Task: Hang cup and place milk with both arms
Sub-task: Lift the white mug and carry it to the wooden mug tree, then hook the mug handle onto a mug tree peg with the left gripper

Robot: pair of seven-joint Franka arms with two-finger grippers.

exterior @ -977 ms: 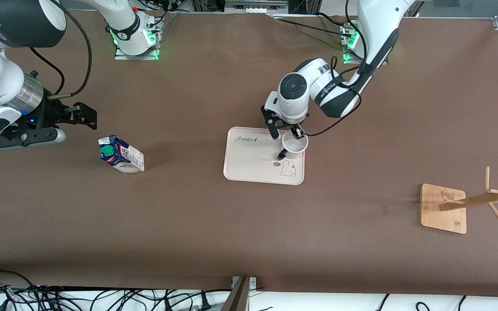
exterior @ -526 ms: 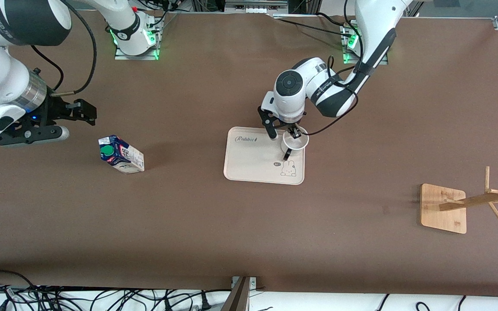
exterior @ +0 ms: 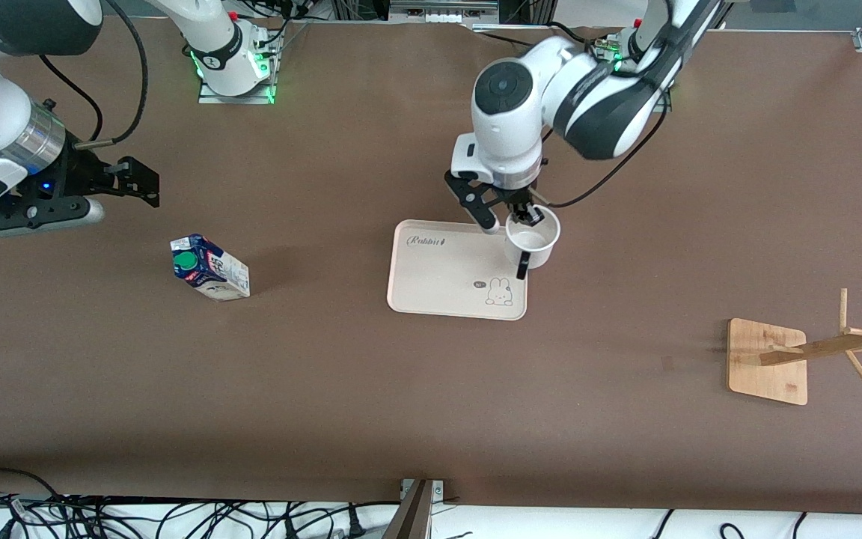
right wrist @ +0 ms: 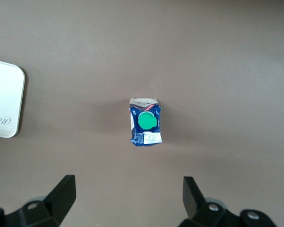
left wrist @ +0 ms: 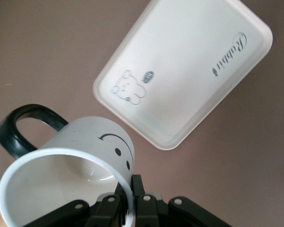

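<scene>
Upper centre of the front view: left gripper [exterior: 522,217] is clamped on the rim of the cup [exterior: 531,239], one finger inside the mouth and one outside, and the cup hangs in the air over the corner of the tray [exterior: 431,288] at the left arm's end. Left wrist view confirms: fingers [left wrist: 117,204] pinch the white wall beside the smiley, black loop handle [left wrist: 23,127] sticks out clear on the side away from the pinch, tray well below with nothing on it. Cup looks like stiff glazed ceramic, so slick and chip-prone; a rim pinch is thin contact and it could swivel or slip if swung fast, my guess. Handle being free is good, since that loop is what has to go over a peg of the wooden rack [exterior: 812,352], lower right of the front view, well apart from the cup. Upper left of the front view: right gripper [exterior: 120,183] hovers with jaws spread wide and holding nothing, over bare table near the milk [exterior: 209,268]. Milk stands on the table mid-left, green cap [right wrist: 147,120] facing up in the right wrist view, centred between the open fingers [right wrist: 61,191] but well below them. Carton likely light, with soft cardboard walls that dent, so best taken across two flat sides of the body, not the gable or cap, with a gentle squeeze. Milk not yet picked, cup not yet hung.
</scene>
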